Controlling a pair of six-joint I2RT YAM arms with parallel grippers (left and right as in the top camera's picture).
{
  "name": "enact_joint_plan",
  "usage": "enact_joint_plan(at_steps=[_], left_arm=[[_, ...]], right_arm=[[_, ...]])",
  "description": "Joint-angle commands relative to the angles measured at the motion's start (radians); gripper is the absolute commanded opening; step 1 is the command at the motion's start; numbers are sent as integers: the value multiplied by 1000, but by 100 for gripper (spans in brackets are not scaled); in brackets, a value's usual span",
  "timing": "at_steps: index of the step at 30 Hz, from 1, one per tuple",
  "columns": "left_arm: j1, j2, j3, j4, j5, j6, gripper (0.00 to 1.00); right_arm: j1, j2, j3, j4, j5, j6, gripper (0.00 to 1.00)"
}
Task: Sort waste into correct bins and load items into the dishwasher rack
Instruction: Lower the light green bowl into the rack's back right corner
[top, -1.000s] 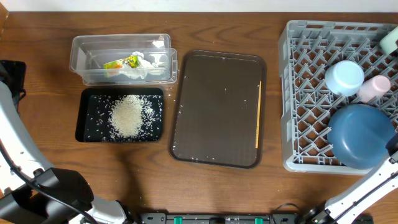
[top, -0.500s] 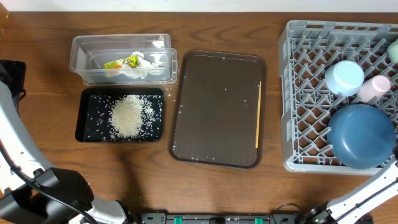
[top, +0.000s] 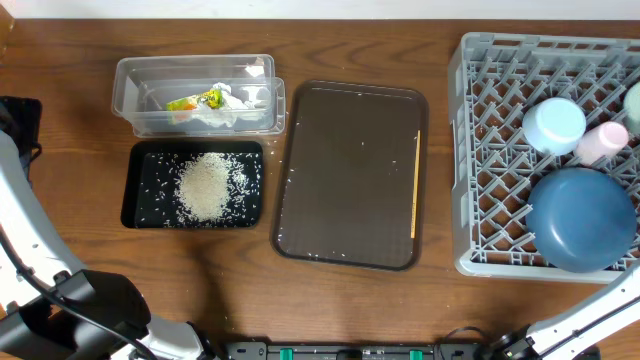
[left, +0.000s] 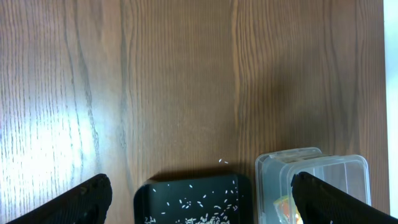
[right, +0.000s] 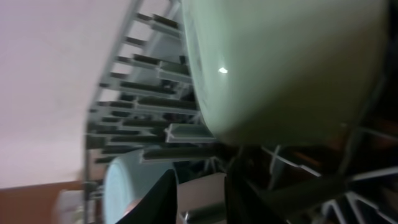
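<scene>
My left claw (left: 200, 182) hangs spread wide and empty above the wooden worktop (left: 186, 74). My right claw (right: 202, 198) is a blur close to a mint bowl (right: 292, 62) in the grey rack (top: 490, 200); it is partly open, but whether it is clenching or releasing, I cannot tell. The blue plate (top: 580, 220), pale blue bowl (top: 553, 123) and pink cup (top: 603, 140) sit in the rack. The stick (top: 415, 185) lies on the brown tray (top: 340, 180), the rice (top: 205, 185) in the black tray (top: 140, 170), and the wrapper (top: 215, 103) in the clear tub (top: 130, 75).
</scene>
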Motion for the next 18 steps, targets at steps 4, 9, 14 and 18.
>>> enact_joint_plan(at_steps=[4,9,14,18], left_arm=[[2,5,-1,-5,-5,6,94],[2,5,-1,-5,-5,6,94],[2,5,-1,-5,-5,6,95],[2,5,-1,-5,-5,6,94]], right_arm=[[-5,-222,-1,-23,194,48,45],[45,-401,-1,-24,375,140,51],[122,-517,-1,-24,549,179,78],[190,-527,-1,-29,671,184,42]])
